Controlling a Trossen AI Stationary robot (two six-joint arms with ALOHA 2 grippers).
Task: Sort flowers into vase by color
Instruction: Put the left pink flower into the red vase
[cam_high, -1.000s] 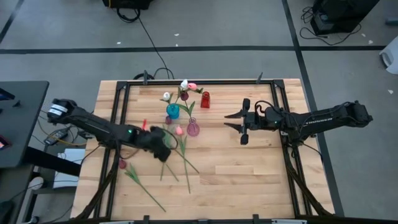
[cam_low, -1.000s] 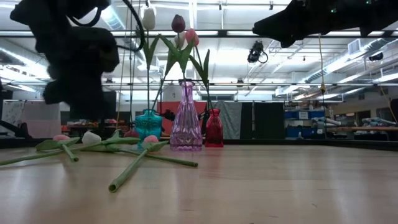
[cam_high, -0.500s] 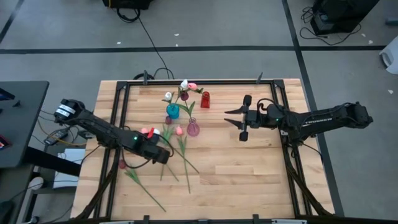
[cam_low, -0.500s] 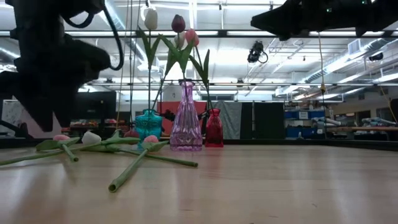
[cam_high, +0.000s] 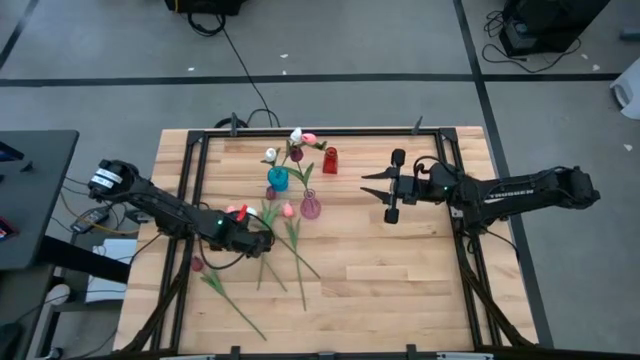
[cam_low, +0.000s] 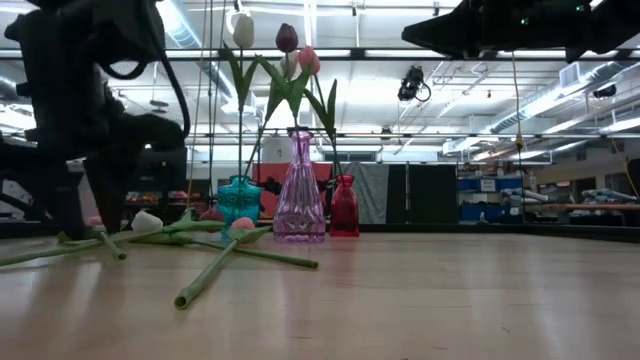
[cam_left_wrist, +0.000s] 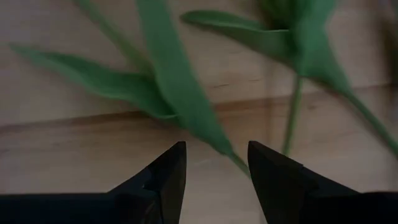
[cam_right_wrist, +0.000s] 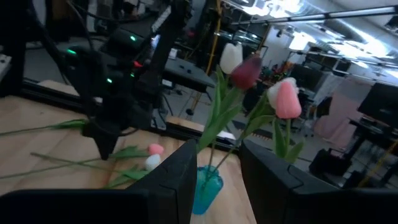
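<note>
Wood-plank table (cam_high: 400, 270), loose tulips (cam_high: 290, 245) lying left of centre, near the purple vase (cam_high: 311, 207). Teal vase (cam_high: 277, 179) already holds several upright stems; red vase (cam_high: 330, 160) holds a pink tulip.

I'd call this the pick step. Left gripper (cam_left_wrist: 214, 168) is down low over the pile, fingers parted and holding nothing, a green stem and leaf (cam_left_wrist: 180, 93) just ahead of the tips. Next move needs the fingers to straddle one stem only; leaves overlap there, so I risk a double grab.

Right gripper (cam_high: 390, 193) waits above the table right of the vases, partly open, nothing in it.
</note>
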